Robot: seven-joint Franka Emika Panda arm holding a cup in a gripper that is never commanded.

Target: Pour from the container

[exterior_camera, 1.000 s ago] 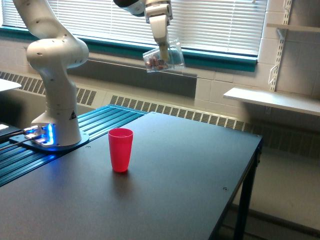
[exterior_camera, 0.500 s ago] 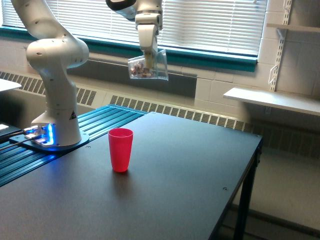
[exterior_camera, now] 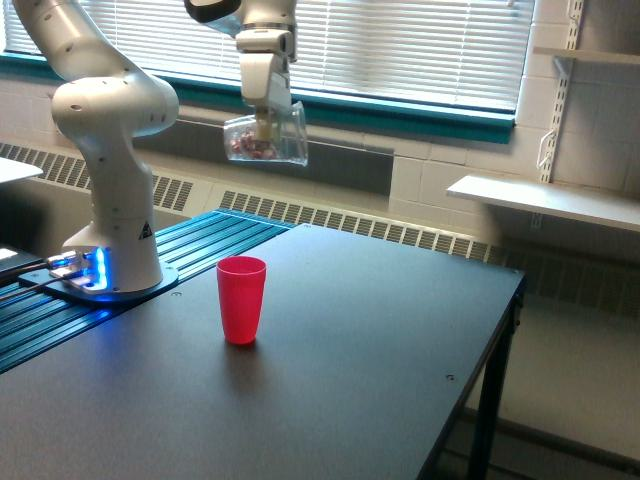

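My gripper (exterior_camera: 265, 122) hangs high over the table, shut on the clear plastic cup (exterior_camera: 266, 141). That cup lies tipped on its side, its mouth toward the exterior view's right, with small reddish-brown pieces showing through its wall. An opaque red cup (exterior_camera: 241, 299) stands upright on the dark table (exterior_camera: 380, 380), well below the clear cup and slightly to the exterior view's left of it.
The arm's white base (exterior_camera: 110, 190) stands at the exterior view's left on a ribbed teal-lit platform (exterior_camera: 200, 240). The table's right edge (exterior_camera: 500, 340) drops off toward the floor. A white wall shelf (exterior_camera: 545, 200) and window blinds lie behind.
The gripper has carried the clear cup toward the exterior view's left, from right of the red cup to almost above it. The red cup has not moved.
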